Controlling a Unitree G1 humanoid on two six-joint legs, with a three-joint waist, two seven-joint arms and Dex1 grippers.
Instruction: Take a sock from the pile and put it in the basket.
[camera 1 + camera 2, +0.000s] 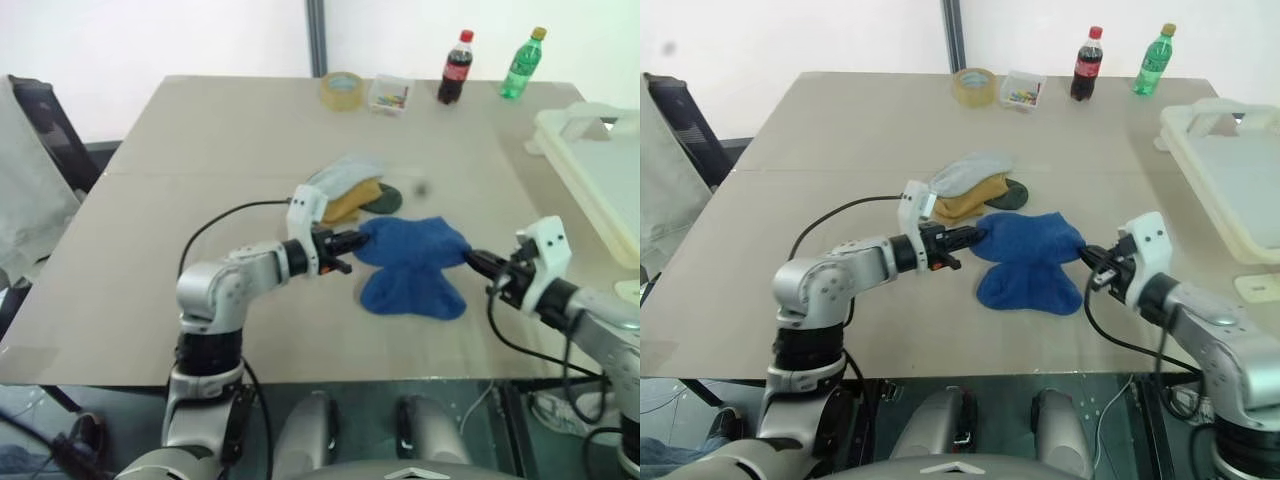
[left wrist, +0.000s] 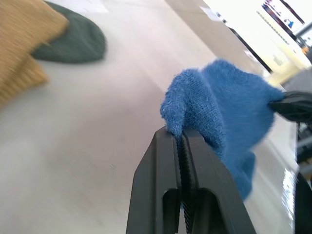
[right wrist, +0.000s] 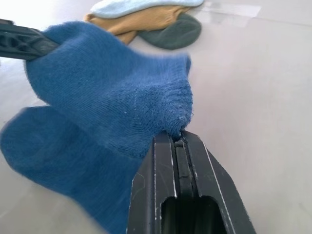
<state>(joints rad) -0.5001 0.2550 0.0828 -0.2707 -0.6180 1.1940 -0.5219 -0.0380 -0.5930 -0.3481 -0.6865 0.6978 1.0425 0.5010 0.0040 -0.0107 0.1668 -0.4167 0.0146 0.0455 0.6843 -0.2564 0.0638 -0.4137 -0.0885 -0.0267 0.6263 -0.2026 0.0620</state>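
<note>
The blue sock (image 1: 412, 265) is royal blue, thick and fuzzy, with a ribbed knit that shows clearly in the wrist views; it hangs stretched between the two grippers just above the table (image 1: 200, 150), its upper edge pulled taut and a second blue sock hanging down below it toward the tabletop. The left gripper (image 1: 352, 243) is clamped tight on one corner of the sock, fingers pressed together with cloth pinched between them, and the right gripper (image 1: 474, 260) is likewise closed on the opposite corner, its black fingers nipping the cuff edge. Just behind the sock lies the rest of the pile (image 1: 352, 188): a pale grey sock on top, a mustard yellow one under it, and a dark green one poking out at the side, all resting flat on the table. The basket (image 1: 600, 170) sits at the table's right edge, white, with a raised rim and a loop handle at its far end, well apart from the sock. Along the far edge stand a roll of tape (image 1: 342, 90), a small clear box (image 1: 390, 94) of coloured bits, a dark cola bottle (image 1: 455, 68) with a red cap and red label, and a green bottle (image 1: 521, 64) with a yellow cap; the writing on both labels is too small to read.
</note>
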